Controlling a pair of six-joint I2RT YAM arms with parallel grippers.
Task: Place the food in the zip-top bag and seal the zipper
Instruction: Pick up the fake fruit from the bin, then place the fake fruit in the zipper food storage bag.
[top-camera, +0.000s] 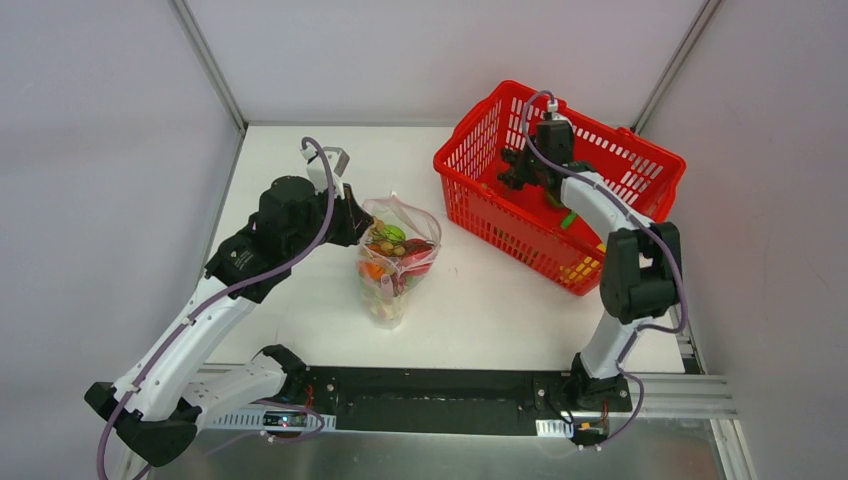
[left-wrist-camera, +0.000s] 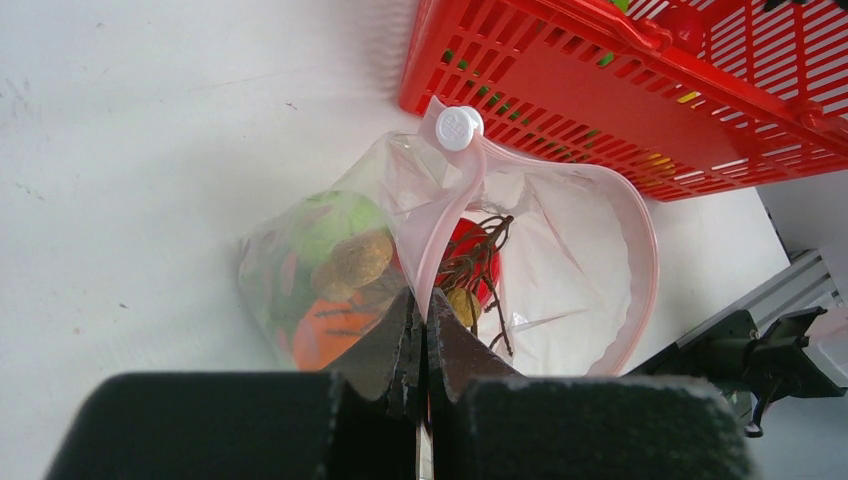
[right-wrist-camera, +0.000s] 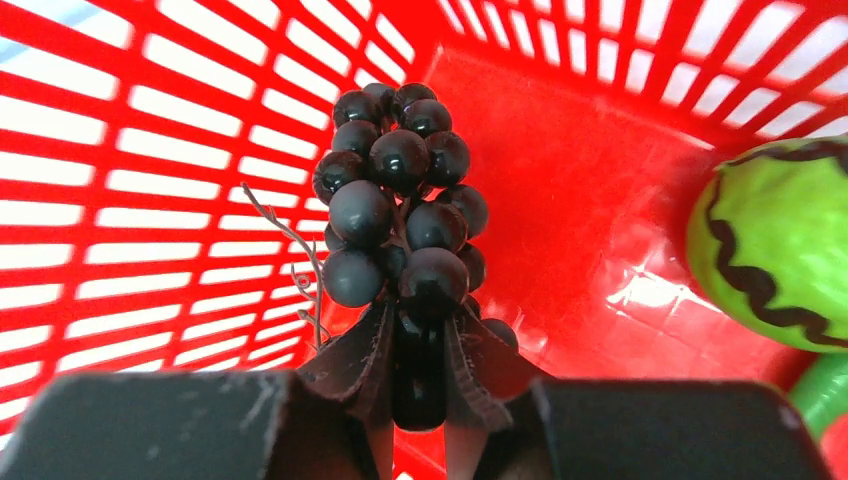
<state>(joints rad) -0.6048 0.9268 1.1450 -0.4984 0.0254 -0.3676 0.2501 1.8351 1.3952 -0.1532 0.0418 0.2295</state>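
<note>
Two grippers are at work in separate places. The left gripper (left-wrist-camera: 420, 310) has its fingers pressed together on the pink zipper (left-wrist-camera: 437, 225), pinching the near rim of the zip-top bag (left-wrist-camera: 590, 300). The bag stands upright on the white table (top-camera: 480, 300), just beside the red mesh basket (top-camera: 495, 215). Its mouth gapes in a wide loop, and the white slider (left-wrist-camera: 459, 128) sits at the far end of the strip. Toy food (top-camera: 385, 265) fills the bag: a pale green round piece (left-wrist-camera: 335, 222), a brownish piece (left-wrist-camera: 358, 258), an orange piece (left-wrist-camera: 325, 335) and a red fruit (left-wrist-camera: 478, 258) with a dark twig across it.

The right gripper (right-wrist-camera: 418, 335) reaches down into the basket, its fingers clamped on the lowest berries of a bunch of dark purple grapes (right-wrist-camera: 400, 190). The bunch lies against the basket's slatted wall. A green fruit with dark wavy stripes (right-wrist-camera: 775, 240) rests on the basket floor to the right, apart from the grapes.
</note>
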